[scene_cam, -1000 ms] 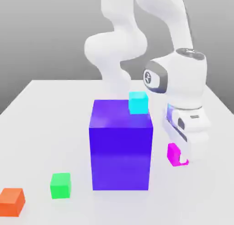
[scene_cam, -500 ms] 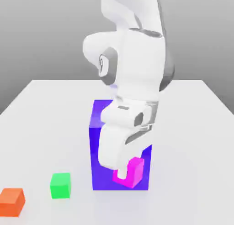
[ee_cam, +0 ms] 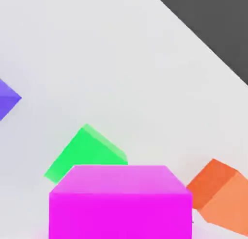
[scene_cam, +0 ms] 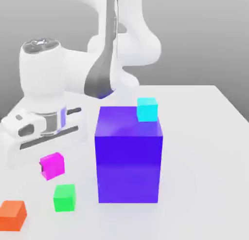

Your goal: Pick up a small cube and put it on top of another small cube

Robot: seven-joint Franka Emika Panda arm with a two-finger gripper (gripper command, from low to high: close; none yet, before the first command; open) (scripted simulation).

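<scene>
Above the white worktop (scene_cam: pixel 194 137) | small bright magenta cube (scene_cam: pixel 52 166), glossy, tilted, clamped in gripper (scene_cam: pixel 46 170) | raised just over small bright green cube (scene_cam: pixel 64 197), apart.

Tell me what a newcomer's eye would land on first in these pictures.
The big blue-purple block stands mid-table, with a cyan cube at its back corner. On the exterior view's left, the white arm carries the magenta cube in the air, just above the green cube. The orange cube sits at the near left corner.
</scene>
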